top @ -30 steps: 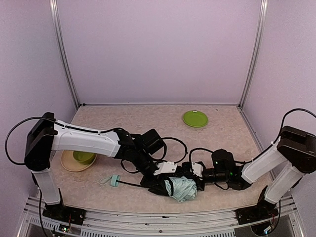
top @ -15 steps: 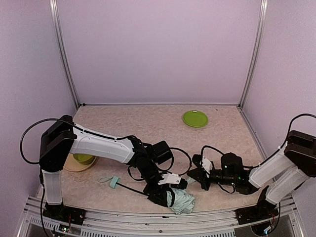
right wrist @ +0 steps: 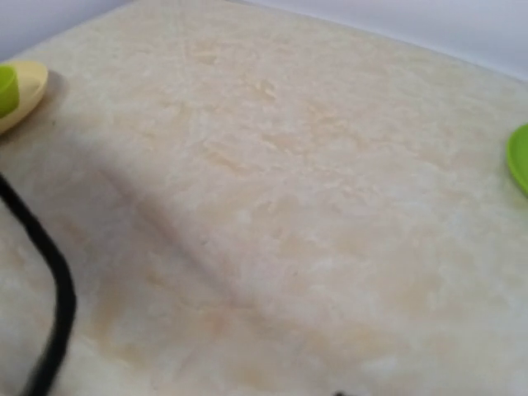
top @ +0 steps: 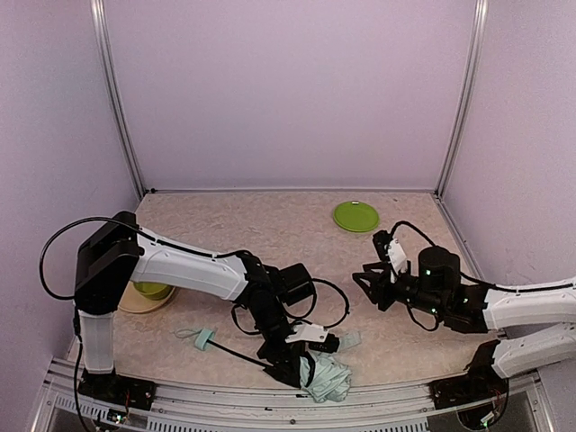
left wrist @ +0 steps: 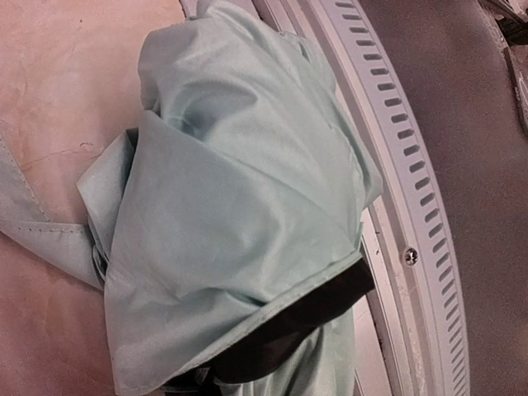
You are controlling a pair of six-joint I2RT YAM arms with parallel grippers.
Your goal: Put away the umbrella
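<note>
The umbrella (top: 329, 378) lies as a crumpled bundle at the table's near edge, pale mint fabric with black lining (left wrist: 289, 330). Its thin black shaft (top: 241, 349) runs left to the small mint handle (top: 205, 337) with its strap. My left gripper (top: 304, 362) is buried in the bundle and shut on the fabric. In the left wrist view the mint fabric (left wrist: 239, 190) fills the middle of the frame and hides the fingers. My right gripper (top: 366, 283) hangs above the table to the right, apart from the umbrella, open and holding nothing. Its fingers do not show in the right wrist view.
A green plate (top: 356, 216) lies at the back right, also seen as the green plate (right wrist: 520, 157). A beige plate (top: 126, 301) holding a green bowl (top: 151, 290) sits at the left. Black cables (top: 328, 297) loop mid-table. The slotted metal rail (left wrist: 412, 206) borders the near edge.
My right gripper let go of the umbrella, opened, and drew back up and to the right. My left arm dragged the bundle toward the near edge; the handle followed slightly.
</note>
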